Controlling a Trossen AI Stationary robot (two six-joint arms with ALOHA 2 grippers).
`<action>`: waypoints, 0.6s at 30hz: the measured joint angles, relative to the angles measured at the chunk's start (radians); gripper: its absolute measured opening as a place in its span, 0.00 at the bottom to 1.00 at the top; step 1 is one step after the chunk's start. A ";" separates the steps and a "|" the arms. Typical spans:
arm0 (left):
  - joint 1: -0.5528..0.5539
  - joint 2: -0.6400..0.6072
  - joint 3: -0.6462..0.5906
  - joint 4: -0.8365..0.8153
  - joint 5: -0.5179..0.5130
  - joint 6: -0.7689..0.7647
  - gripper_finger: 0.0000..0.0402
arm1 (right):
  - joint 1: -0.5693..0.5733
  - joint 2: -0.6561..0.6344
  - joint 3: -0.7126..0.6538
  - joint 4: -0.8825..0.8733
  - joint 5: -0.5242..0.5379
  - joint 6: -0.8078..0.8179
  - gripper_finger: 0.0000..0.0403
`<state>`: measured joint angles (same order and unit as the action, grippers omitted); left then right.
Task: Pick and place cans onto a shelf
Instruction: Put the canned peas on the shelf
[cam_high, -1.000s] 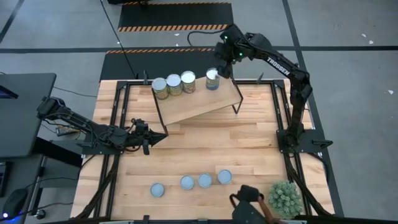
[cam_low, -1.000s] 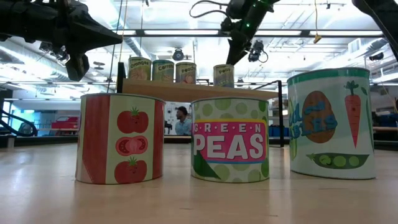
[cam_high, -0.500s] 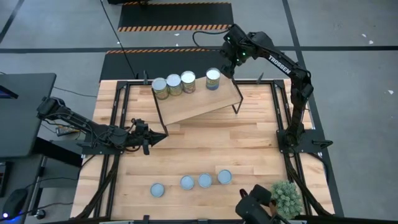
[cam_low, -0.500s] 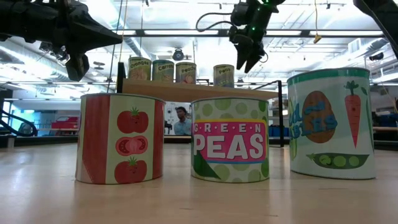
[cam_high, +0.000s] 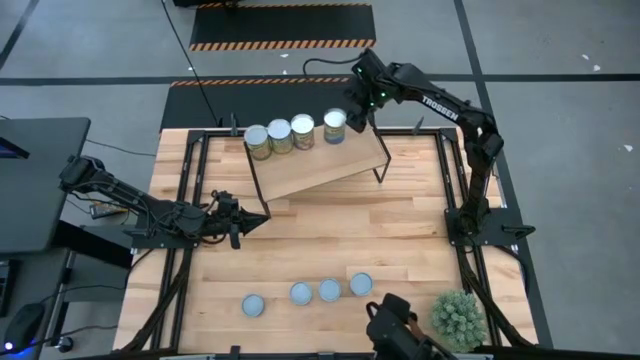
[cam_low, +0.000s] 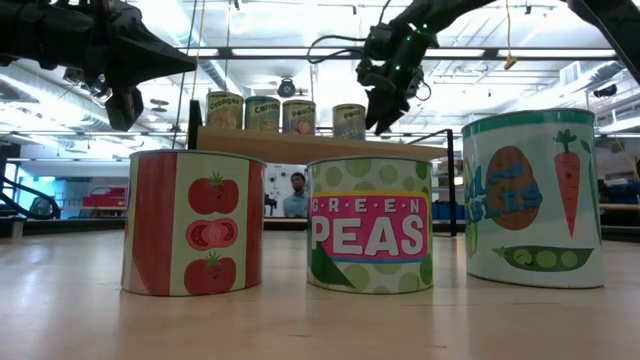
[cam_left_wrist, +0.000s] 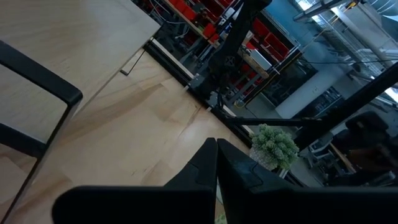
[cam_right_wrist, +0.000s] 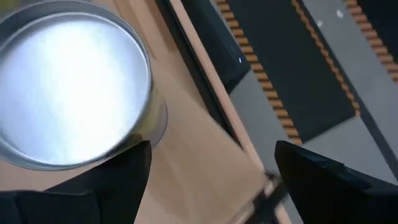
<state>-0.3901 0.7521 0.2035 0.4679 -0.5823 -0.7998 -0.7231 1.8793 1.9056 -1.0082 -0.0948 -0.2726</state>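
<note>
Four cans stand upright in a row along the far edge of the shelf (cam_high: 315, 165); the rightmost can (cam_high: 335, 126) is a little apart from the other three (cam_high: 279, 135). My right gripper (cam_high: 353, 116) is open, slanting down just right of that can (cam_right_wrist: 68, 87). Four more cans (cam_high: 315, 292) stand near the table's near edge; the low view shows three of them close up (cam_low: 370, 225). My left gripper (cam_high: 237, 226) is shut on nothing, level above the table's left part, its fingers together (cam_left_wrist: 216, 163). My right gripper stays open, with nothing between its fingers. The outer side of one finger (cam_right_wrist: 127, 165) lies against the side wall (cam_right_wrist: 152, 121) of the rightmost shelf can, coming slanting down from the far right. The can stands upright on the shelf plank.
A spiky green plant ball (cam_high: 459, 318) sits at the near right corner, with a dark object (cam_high: 392, 322) beside it at the near edge. Black frame rails (cam_high: 205, 180) run along the table's sides. A person (cam_low: 298, 190) shows far behind the table.
My right gripper has come down beside the rightmost shelf can, rolling a little. That can has slid a short way left along the shelf toward the other three and stays upright. The dark object at the near edge has shifted.
</note>
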 joint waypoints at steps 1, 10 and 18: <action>0.000 0.000 0.000 0.000 0.000 0.000 0.04 | 0.000 0.000 -0.010 0.016 0.000 -0.008 0.86; 0.000 0.000 0.000 0.000 0.000 -0.001 0.04 | 0.001 0.000 -0.046 0.151 -0.024 -0.081 0.86; 0.000 0.000 0.000 -0.001 0.000 -0.001 0.04 | 0.001 0.000 -0.047 0.263 -0.064 -0.091 0.86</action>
<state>-0.3901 0.7524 0.2035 0.4671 -0.5823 -0.8009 -0.7224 1.8797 1.8584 -0.7455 -0.1585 -0.3638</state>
